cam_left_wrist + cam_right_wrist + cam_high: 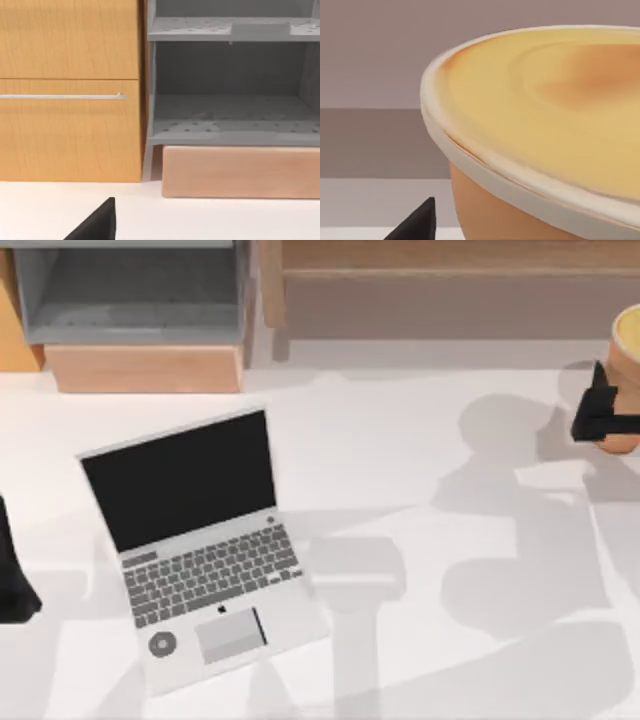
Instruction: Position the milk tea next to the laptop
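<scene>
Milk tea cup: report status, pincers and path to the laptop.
Right pincer at the orange-tan tapered milk tea cup, far right edge. Left pincer parked at left edge. Open silver-grey laptop left of centre; white table between.

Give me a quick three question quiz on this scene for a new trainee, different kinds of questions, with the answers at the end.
1. True or false: the milk tea stands right beside the laptop.
2. Multiple choice: which gripper is at the cup? A) left gripper B) right gripper C) neither
3. Fill in: the laptop's lid is ____, its black screen facing up toward the top view's camera.

Key:
1. False. The cup is at the table's far right edge, the laptop toward the left, well apart.
2. B. The right gripper is against the cup's side; the left one is parked at the left edge.
3. Open.
</scene>
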Controlling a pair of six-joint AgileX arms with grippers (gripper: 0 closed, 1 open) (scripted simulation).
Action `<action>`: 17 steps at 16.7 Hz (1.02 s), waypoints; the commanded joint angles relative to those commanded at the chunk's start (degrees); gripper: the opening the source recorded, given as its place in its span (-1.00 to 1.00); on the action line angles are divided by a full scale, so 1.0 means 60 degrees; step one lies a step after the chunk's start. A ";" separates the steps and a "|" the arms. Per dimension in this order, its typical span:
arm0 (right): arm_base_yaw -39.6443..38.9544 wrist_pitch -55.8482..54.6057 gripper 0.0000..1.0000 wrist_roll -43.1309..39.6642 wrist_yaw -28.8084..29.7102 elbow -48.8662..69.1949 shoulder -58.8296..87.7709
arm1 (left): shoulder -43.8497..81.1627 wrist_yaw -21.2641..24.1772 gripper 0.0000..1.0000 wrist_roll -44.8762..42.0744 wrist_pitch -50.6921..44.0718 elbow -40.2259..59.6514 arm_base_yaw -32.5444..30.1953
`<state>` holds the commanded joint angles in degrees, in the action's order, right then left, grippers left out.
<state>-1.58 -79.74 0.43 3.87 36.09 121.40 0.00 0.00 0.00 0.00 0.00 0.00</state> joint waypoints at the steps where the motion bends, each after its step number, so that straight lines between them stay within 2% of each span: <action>1: 0.0011 0.0120 1.00 -0.0002 -0.0009 0.0188 0.0083 | 0.0000 0.0000 1.00 0.0000 0.0000 0.0000 0.0000; 5: 0.0017 0.0182 1.00 -0.0002 -0.0015 0.0281 0.0123 | 0.0000 0.0000 1.00 0.0000 0.0000 0.0000 0.0000; 17: 0.0017 0.0182 -0.81 -0.0002 -0.0015 0.0281 0.0123 | 0.0000 0.0000 1.00 0.0000 0.0000 0.0000 0.0000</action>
<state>-1.48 -78.65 0.41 3.78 37.77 122.14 0.00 0.00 0.00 0.00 0.00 0.00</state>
